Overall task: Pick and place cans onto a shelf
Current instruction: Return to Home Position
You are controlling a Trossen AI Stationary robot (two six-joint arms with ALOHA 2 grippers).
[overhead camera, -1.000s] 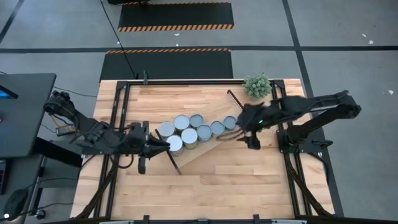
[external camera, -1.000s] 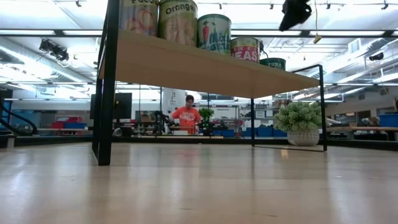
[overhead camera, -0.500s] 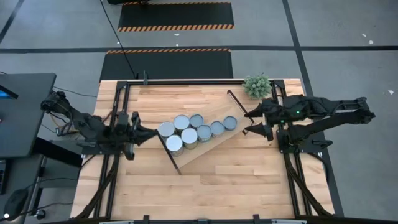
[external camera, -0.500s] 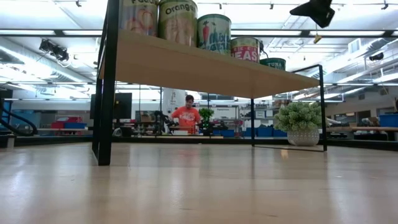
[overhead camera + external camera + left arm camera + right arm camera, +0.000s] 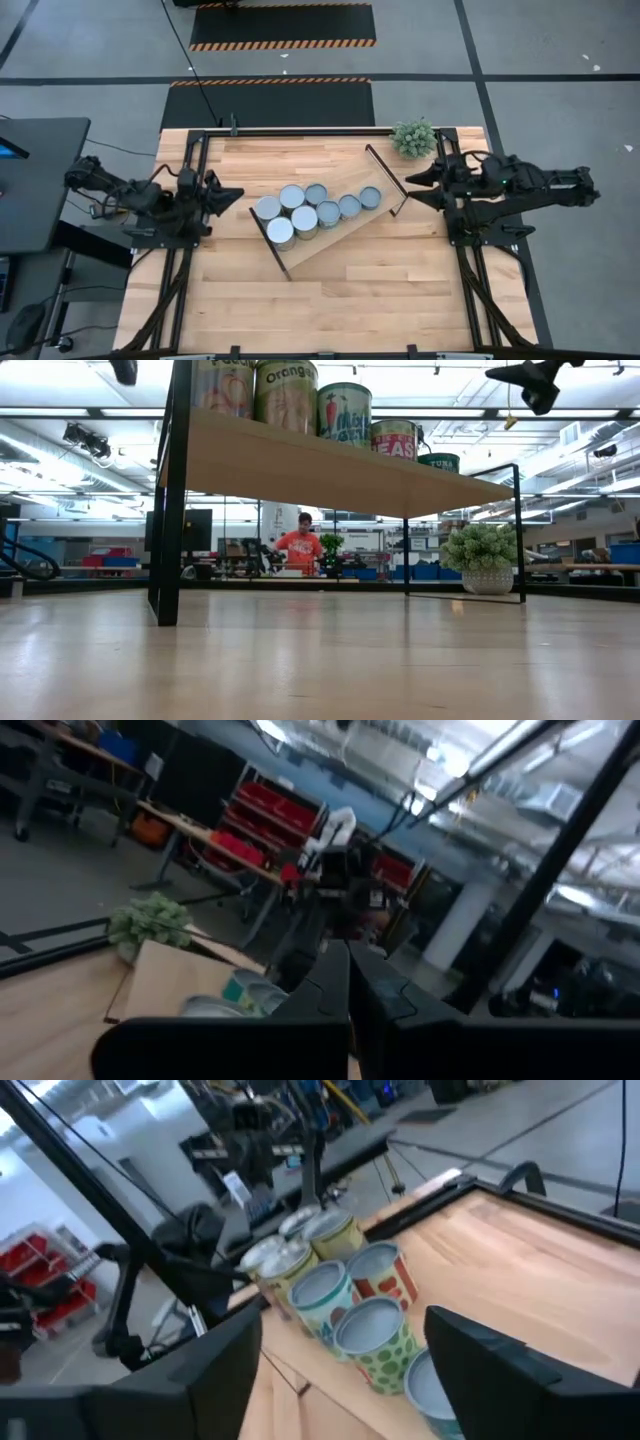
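A robotics lab or workshop, seemingly an open industrial hall: a wooden work table (image 5: 340, 290) stood on a grey concrete floor (image 5: 560, 60), with hazard-striped black mats (image 5: 283, 27) at its twelve o'clock. Beyond, under strip lights (image 5: 300, 412), a person in orange (image 5: 300, 547) stood at benches beside blue bins (image 5: 380, 573); red bins (image 5: 262, 802) lined racks.

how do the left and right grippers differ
The left gripper has its fingers pressed together; the right gripper has its spread wide. The left one sits off the shelf's left end, the right one off its right end, near the plant. Both are empty, clear of the cans.
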